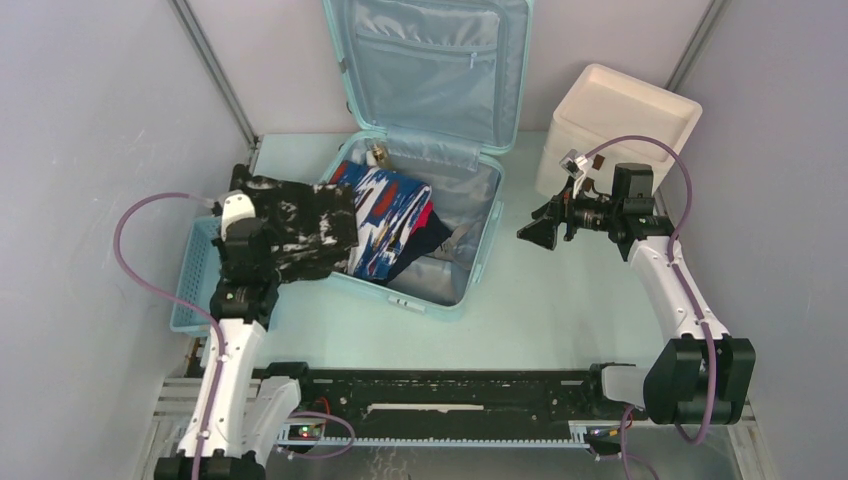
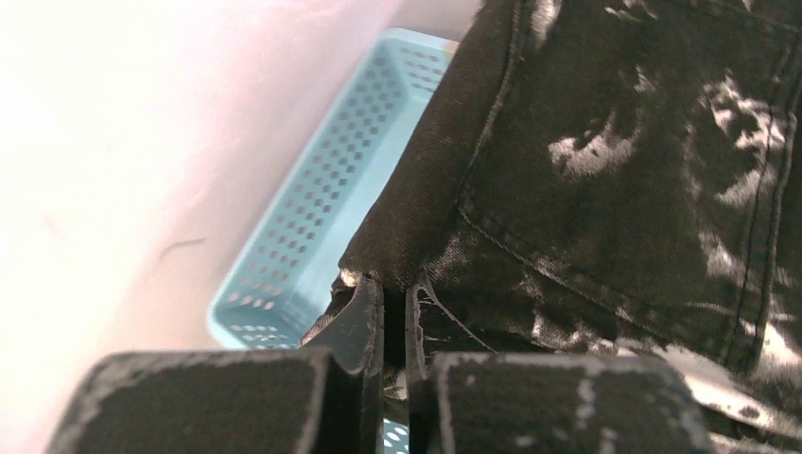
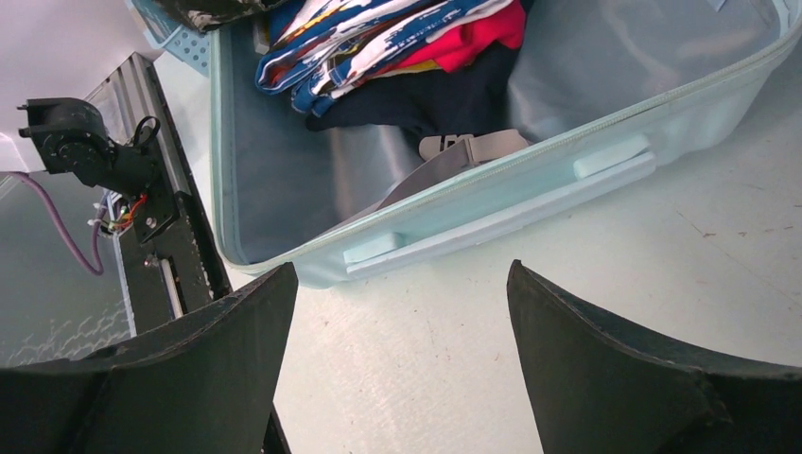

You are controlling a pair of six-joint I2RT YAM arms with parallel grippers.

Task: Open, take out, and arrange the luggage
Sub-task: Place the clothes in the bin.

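Your left gripper (image 2: pixel 394 307): clamped on black bleach-marked denim (image 2: pixel 615 170), probably jeans, beside the blue basket (image 2: pixel 322 218).
Your right gripper (image 3: pixel 402 270): jaws wide, holding nothing.
Luggage (image 1: pixel 440 100): mid-table, lid up, clothes inside.

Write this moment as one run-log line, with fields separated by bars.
luggage: open, clothes inside | left gripper: shut on black-and-white garment, by blue basket | right gripper: open, empty, right of luggage

Mint-blue luggage (image 1: pixel 430 298), black white-splotched jeans (image 1: pixel 300 228), aqua basket (image 1: pixel 190 290)
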